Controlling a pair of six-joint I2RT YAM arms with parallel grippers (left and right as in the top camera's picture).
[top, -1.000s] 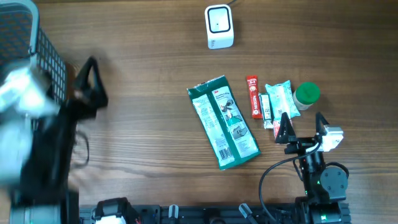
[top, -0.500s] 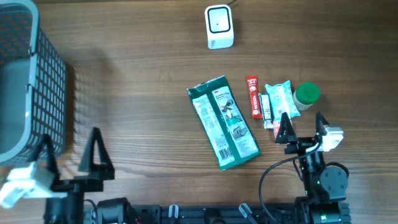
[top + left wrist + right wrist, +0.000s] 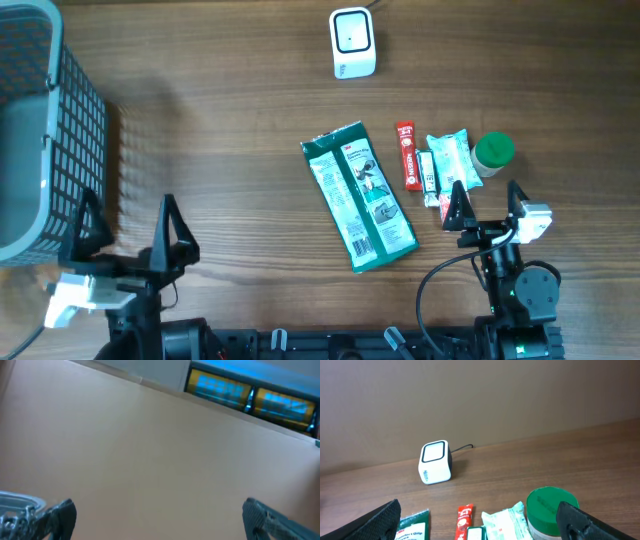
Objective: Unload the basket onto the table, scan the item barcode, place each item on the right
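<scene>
Two arms sit at the near edge of the tabletop (image 3: pixel 230 130), each with its tool spread wide and holding nothing. The left tool (image 3: pixel 128 205) stands at about 8 o'clock on the tabletop, with its dark fingers (image 3: pixel 168 215) pointing toward 12 o'clock. The grey basket (image 3: pixel 75 130) lies at its 11 o'clock. From overhead one fingertip overlaps the basket's near corner, and whether they touch cannot be told. The left wrist view is blurred and shows only a plain pale surface between the two fingertips.

The right tool (image 3: pixel 486 192) stands at about 5 o'clock on the tabletop, also pointing toward 12 o'clock. The green-lidded jar (image 3: pixel 494 150) stands near it at 12 o'clock. The white-and-green packet (image 3: pixel 450 155) lies just beside the jar at the tool's 11 o'clock, and the red stick (image 3: pixel 406 155) lies one step further toward 10 o'clock. The green packet (image 3: pixel 358 195) lies flat at the tool's 9 o'clock, apart from it, with its long ends toward 11 and 5 o'clock. The white scanner (image 3: pixel 352 42) stands at the tabletop's 12 o'clock edge, well apart from both tools and at 12 o'clock from the green packet
</scene>
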